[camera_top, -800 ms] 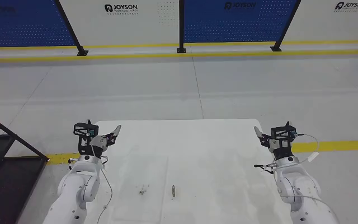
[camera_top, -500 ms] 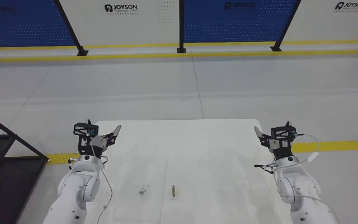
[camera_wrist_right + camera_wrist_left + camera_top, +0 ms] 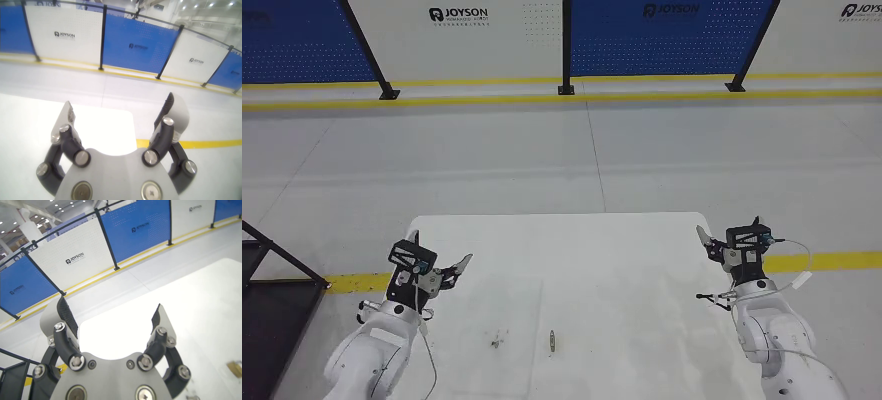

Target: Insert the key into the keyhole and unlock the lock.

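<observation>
A small brass lock (image 3: 552, 341) lies on the white table (image 3: 622, 260) near its front middle; it also sits at the left wrist view's edge as the lock (image 3: 235, 368). To its left lies a small dark key (image 3: 496, 342), a blur in the left wrist view (image 3: 191, 397). My left gripper (image 3: 440, 255) (image 3: 110, 302) hovers over the table's left side, behind and left of the key, open and holding nothing. My right gripper (image 3: 729, 235) (image 3: 119, 98) is at the table's far right corner, open with nothing in it.
A black rack (image 3: 267, 270) stands off the table's left side. Blue and white fence panels (image 3: 562, 40) stand far behind on the grey floor. A yellow floor line (image 3: 832, 261) runs past the table's right edge.
My left gripper has come back toward me and slightly right, closer to the key. The right arm, the lock and the key have not moved.
</observation>
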`<state>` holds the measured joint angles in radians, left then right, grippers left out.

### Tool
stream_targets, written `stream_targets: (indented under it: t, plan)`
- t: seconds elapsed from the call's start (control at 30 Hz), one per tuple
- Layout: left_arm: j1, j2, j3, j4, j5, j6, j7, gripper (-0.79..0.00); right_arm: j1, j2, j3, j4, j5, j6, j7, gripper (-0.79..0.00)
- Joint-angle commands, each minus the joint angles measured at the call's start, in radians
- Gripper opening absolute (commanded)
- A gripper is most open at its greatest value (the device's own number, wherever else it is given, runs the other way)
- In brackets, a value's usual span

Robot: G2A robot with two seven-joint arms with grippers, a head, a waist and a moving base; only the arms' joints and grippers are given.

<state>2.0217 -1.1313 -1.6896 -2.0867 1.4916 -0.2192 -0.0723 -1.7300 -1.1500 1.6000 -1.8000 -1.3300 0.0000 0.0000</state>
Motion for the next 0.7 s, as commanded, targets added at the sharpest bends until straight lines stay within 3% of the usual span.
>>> stream_targets:
  t: [0.0, 0.1, 0.2, 0.43, 0.67]
  plan:
    - [0.125, 0.002, -0.019, -0.073, 0.000, -0.058, -0.014, 0.000, 0.000, 0.000, 0.000, 0.000, 0.000, 0.000, 0.000, 0.000]
    - [0.257, -0.001, -0.021, -0.117, -0.085, -0.118, -0.049, 0.000, 0.000, 0.000, 0.000, 0.000, 0.000, 0.000, 0.000, 0.000]
    - [0.328, 0.000, -0.008, -0.145, -0.026, -0.123, -0.110, 0.000, 0.000, 0.000, 0.000, 0.000, 0.000, 0.000, 0.000, 0.000]
    - [0.325, -0.009, 0.125, -0.093, 0.057, -0.041, -0.268, 0.000, 0.000, 0.000, 0.000, 0.000, 0.000, 0.000, 0.000, 0.000]
    - [0.220, -0.017, 0.240, -0.004, 0.151, 0.037, -0.365, -0.031, 0.000, 0.000, 0.000, 0.000, 0.000, 0.000, 0.000, 0.000]
